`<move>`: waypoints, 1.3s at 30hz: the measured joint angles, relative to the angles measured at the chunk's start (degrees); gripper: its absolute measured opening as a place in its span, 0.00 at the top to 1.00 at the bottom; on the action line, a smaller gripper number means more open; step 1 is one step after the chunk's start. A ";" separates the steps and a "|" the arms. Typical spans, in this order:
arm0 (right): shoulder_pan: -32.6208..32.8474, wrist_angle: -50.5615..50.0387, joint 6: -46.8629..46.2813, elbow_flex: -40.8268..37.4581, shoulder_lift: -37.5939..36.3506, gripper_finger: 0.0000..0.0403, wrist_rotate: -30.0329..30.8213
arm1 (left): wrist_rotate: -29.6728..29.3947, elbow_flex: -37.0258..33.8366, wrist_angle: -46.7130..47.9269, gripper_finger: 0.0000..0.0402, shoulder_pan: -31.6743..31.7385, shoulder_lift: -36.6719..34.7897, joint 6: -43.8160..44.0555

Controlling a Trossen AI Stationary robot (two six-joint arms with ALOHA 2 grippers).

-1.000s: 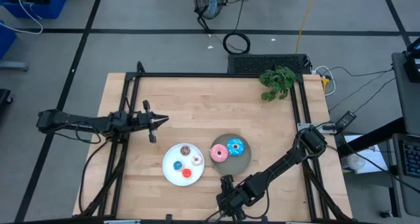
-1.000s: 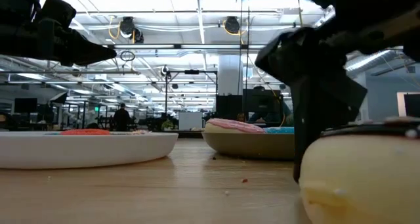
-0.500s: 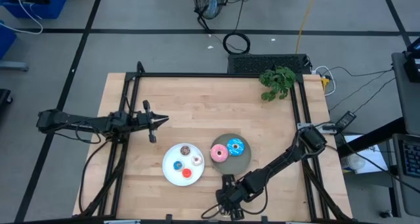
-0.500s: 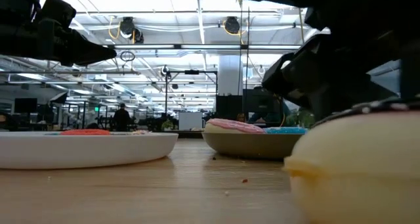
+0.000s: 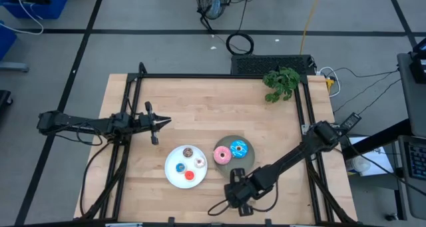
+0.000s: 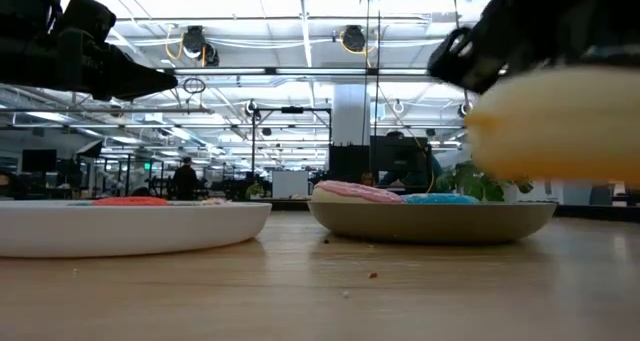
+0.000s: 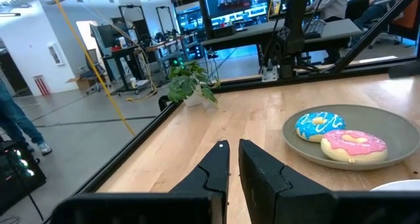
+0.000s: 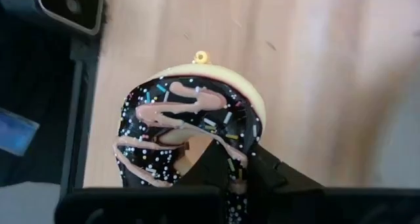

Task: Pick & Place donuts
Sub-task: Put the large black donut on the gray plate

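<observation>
A dark chocolate donut (image 8: 190, 125) with pink drizzle and a cream underside (image 6: 560, 121) hangs above the table near its front edge, with my right gripper (image 8: 233, 168) shut on it. Just beyond it, a pink donut (image 5: 222, 154) and a blue sprinkled donut (image 5: 239, 148) lie on the grey plate (image 5: 247, 166). Several tiny donuts lie on the white plate (image 5: 172, 175). My left gripper (image 7: 233, 146) hovers shut over the table's left part, holding nothing. My right gripper pinches the donut's ring (image 8: 226, 148) between its two fingers, on the side nearest the wrist. The fingers point down at it from above. The donut is lifted clear of the table and hangs about level, icing up.
A green plant (image 5: 281, 82) stands at the far right corner. A black frame (image 5: 200, 76) runs along the table's edges. Bare wood lies between the plates and the far edge.
My right gripper has risen with the chocolate donut. A second ago the donut rested on the table; now it hangs clear of the wood. The gripper has also shifted a little toward the grey plate.
</observation>
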State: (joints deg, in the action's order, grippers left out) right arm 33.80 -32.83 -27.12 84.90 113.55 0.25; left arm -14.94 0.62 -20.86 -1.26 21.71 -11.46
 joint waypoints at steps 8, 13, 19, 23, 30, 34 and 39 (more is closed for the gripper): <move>0.14 -10.27 0.45 0.03 -12.51 0.97 11.02 | -0.02 0.00 0.04 0.90 0.00 0.02 -0.02; 0.31 -11.66 -0.58 -5.15 -22.56 0.98 17.71 | -0.04 0.00 0.07 0.90 0.00 0.00 -0.31; -0.58 -12.91 -10.15 -18.55 -33.05 0.98 17.87 | -0.07 0.00 0.09 0.90 0.00 0.01 -0.37; 0.04 -12.00 -16.24 -26.95 -39.31 0.98 17.68 | -0.09 0.00 0.09 0.90 0.00 0.00 -0.37; 0.42 -4.44 -20.68 -39.44 -47.70 0.98 17.83 | -0.09 0.00 0.09 0.90 0.00 0.00 -0.32; 0.36 -3.07 -22.02 -43.69 -50.38 0.98 19.18 | -0.09 0.00 0.07 0.90 0.00 0.02 -0.20; -0.43 -0.40 -22.10 -45.66 -51.49 0.98 19.38 | -0.09 0.00 0.07 0.90 0.00 0.01 -0.20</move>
State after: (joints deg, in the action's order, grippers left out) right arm 33.37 -33.24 -49.21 39.25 62.06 19.63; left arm -15.03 0.62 -20.80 -1.26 21.72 -11.66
